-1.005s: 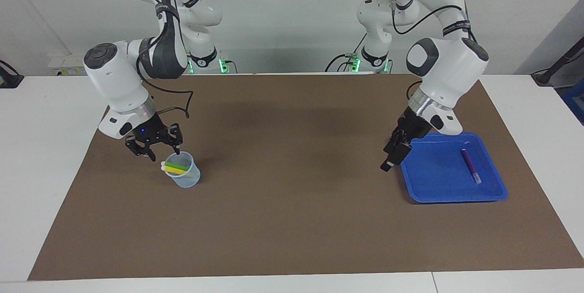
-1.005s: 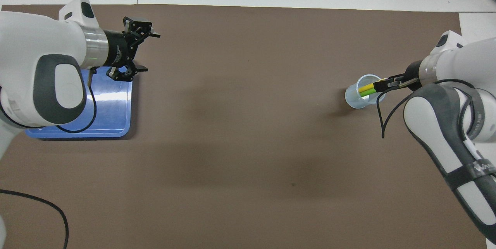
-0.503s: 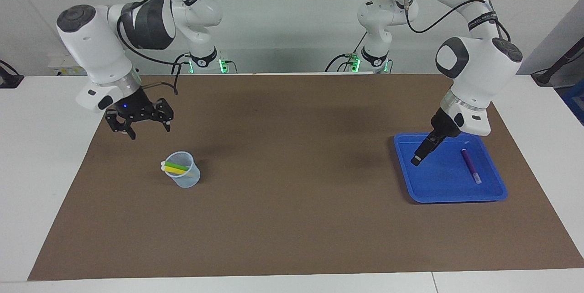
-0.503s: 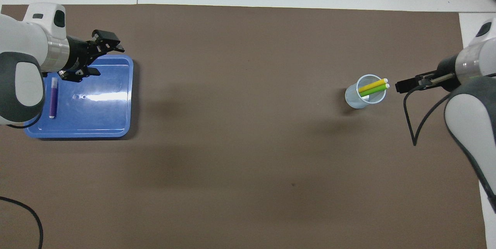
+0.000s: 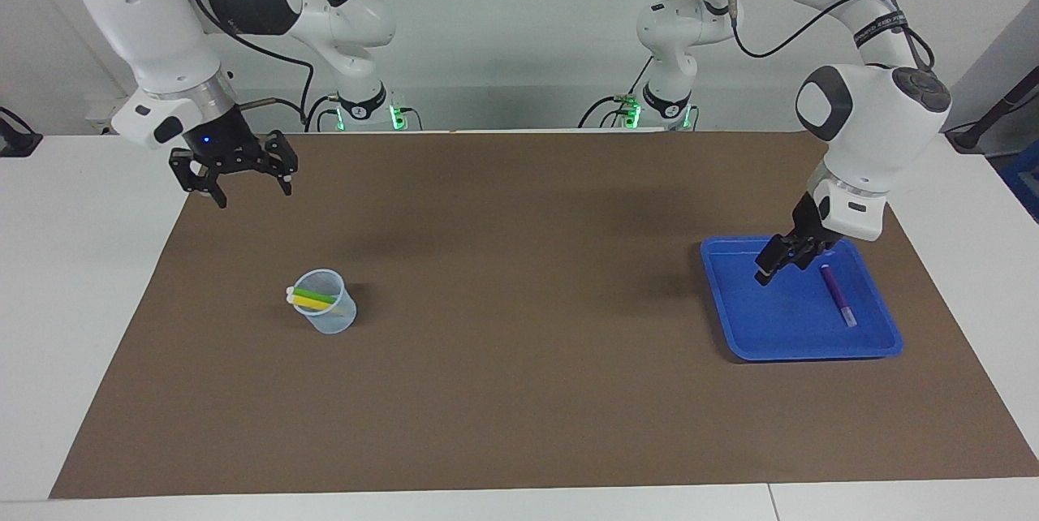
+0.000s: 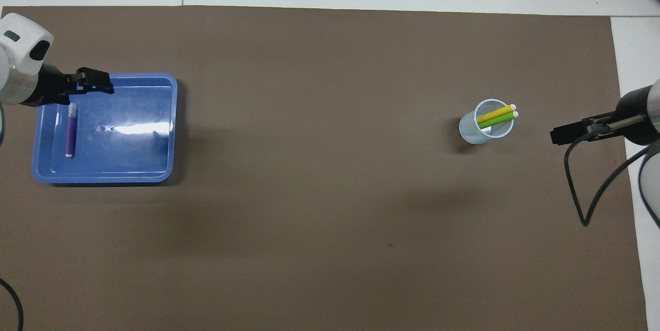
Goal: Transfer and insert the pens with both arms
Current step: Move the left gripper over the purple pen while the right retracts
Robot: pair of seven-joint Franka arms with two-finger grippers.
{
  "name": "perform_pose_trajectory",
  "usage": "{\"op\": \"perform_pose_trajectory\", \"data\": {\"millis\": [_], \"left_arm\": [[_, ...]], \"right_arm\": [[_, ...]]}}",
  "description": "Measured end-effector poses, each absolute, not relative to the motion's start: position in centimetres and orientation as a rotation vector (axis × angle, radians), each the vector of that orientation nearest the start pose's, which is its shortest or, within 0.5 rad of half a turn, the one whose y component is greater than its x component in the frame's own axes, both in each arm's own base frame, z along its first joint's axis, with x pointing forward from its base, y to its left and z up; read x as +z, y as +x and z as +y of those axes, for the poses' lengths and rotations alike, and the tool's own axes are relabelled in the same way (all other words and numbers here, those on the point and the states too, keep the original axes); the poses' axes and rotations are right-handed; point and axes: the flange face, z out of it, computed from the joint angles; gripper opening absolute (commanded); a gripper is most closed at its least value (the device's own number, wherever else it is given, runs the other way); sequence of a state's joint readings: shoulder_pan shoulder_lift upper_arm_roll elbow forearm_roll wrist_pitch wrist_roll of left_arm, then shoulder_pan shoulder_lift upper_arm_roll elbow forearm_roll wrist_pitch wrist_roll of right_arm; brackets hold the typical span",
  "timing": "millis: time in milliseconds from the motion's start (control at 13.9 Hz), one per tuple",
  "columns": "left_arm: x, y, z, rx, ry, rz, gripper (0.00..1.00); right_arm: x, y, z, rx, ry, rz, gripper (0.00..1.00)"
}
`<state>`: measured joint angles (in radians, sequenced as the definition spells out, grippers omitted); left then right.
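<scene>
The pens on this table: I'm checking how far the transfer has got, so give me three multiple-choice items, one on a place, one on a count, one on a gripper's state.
1. Where is the purple pen?
A. in the cup
B. in the blue tray
C. on the brown mat

2. How many pens stand in the clear cup?
A. one
B. two
C. three

3. What is the state of the right gripper?
A. open and empty
B. shut on the green pen
C. shut on the cup's rim

Key: 1 B, it lies flat on the tray's floor; 2 B, only the yellow pen and the green pen lean in it; 3 A, its fingers stand apart in the air, holding nothing.
</scene>
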<state>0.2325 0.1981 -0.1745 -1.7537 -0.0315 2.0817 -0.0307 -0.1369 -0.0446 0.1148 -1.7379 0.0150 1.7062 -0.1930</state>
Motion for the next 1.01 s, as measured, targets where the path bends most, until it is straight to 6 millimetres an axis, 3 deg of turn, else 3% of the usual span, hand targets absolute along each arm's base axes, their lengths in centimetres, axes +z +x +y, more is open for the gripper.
{"op": "perform_pose_trajectory", "data": {"millis": [144, 503, 790, 1005], "left_arm": [[46.1, 62.7, 5.9, -0.194, -3.138, -0.061, 1.0], [42.8, 63.3, 7.8, -0.142, -3.035, 0.169, 1.0], [37.2, 63.3, 12.5, -0.118, -3.047, 0.194, 1.0], [33.3, 62.6, 13.2, -0.102, -3.063, 0.187, 0.95]], "right_arm": [[58.1, 54.8, -1.0, -0.009, -3.124, -0.246, 1.0], [58.0, 54.7, -1.1, 0.001, -3.124, -0.239, 1.0], [58.0, 54.7, -1.2, 0.003, -3.124, -0.235, 1.0], [58.0, 54.7, -1.4, 0.003, -3.124, -0.229, 1.0]]}}
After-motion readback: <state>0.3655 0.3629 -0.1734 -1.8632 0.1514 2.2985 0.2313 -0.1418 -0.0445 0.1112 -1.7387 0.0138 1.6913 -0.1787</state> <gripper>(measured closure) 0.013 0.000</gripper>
